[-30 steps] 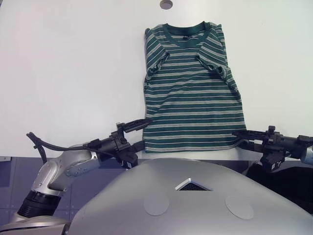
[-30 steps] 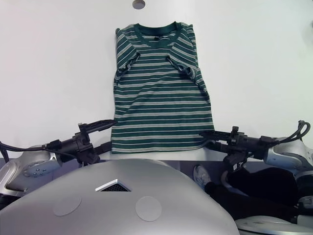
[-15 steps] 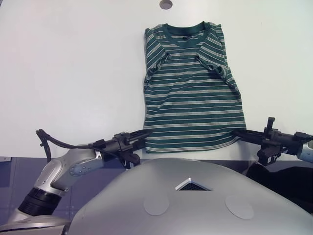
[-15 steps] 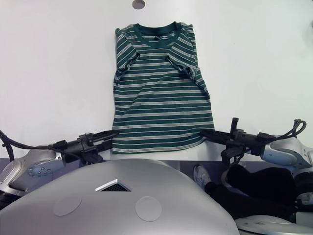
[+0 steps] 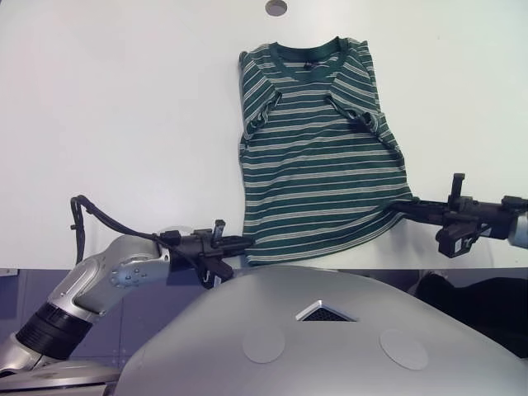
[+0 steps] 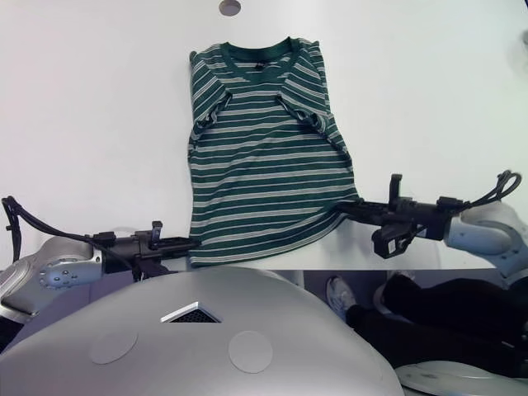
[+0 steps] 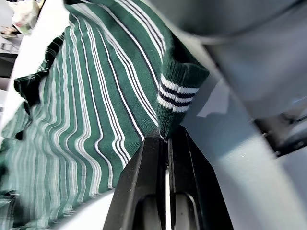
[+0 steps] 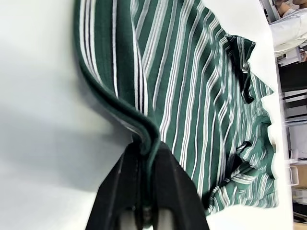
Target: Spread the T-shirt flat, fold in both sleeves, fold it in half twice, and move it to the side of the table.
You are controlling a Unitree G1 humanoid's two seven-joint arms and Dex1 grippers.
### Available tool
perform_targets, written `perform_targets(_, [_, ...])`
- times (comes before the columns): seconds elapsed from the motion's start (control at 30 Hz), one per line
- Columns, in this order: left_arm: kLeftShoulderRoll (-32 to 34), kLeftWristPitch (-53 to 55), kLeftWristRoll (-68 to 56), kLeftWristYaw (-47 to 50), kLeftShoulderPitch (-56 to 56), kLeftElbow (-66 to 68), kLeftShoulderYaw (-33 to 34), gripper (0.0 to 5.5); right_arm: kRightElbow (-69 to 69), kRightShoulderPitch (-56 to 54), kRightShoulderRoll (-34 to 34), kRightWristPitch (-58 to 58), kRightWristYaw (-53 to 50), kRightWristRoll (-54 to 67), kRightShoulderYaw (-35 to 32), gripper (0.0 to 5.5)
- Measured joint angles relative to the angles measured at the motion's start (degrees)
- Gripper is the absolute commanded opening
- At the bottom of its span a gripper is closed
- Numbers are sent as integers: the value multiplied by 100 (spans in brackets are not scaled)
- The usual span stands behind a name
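Likely for the half-fold, the T-shirt (image 5: pixel 322 157) hem is pinched in closed fingers: left gripper (image 5: pixel 247 241) at 7 o'clock, right gripper (image 5: pixel 402 203) at 5.

T-shirt (image 5: pixel 322 157) is showing dark green with thin white stripes. Its neckband (image 5: pixel 307 52) is running plain dark green. The table (image 5: pixel 124 124) is reading plain white.

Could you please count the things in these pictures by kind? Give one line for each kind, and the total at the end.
T-shirt, green with stripes: 1
Grippers, the left gripper and the right gripper, each shut on the T-shirt's near hem: 2
Table, white: 1
Round grey disc at the table's far edge: 1
Total: 5
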Motion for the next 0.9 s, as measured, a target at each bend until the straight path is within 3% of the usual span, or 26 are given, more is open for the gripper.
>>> perform_targets(0.07, [175,834,-1064,-1018,-588,-235,-93,1,-728,-494,-453,1458,1086,1256,15,0])
perform_targets(0.17, [173,2229,-2772,-2557,-2390,-65,-77,1,-1063,-2092,-372,3531,2740,2161,224,0])
perform_targets(0.27, [116,3878,-3987,-3778,-4338,830,167,1,-302,-4037,475,5077,4083,2135,732,0])
perform_targets(0.4, [-353,5143,-4355,-4513,-6439,2766,276,1,2079,-6303,1873,5691,4569,1174,1407,0])
perform_targets(0.57, [-963,4556,-3274,-4474,-8122,6209,-129,1,5325,-8025,3497,5193,4201,-261,1701,0])
perform_targets(0.67, [-1732,3722,-2710,-3313,-8819,8038,160,1,6410,-8183,4081,4779,3563,-939,1762,0])
perform_targets(0.9, [-2960,2281,-1889,-1748,-9008,9432,579,1,7107,-8187,4585,4517,2298,-1553,1345,0])
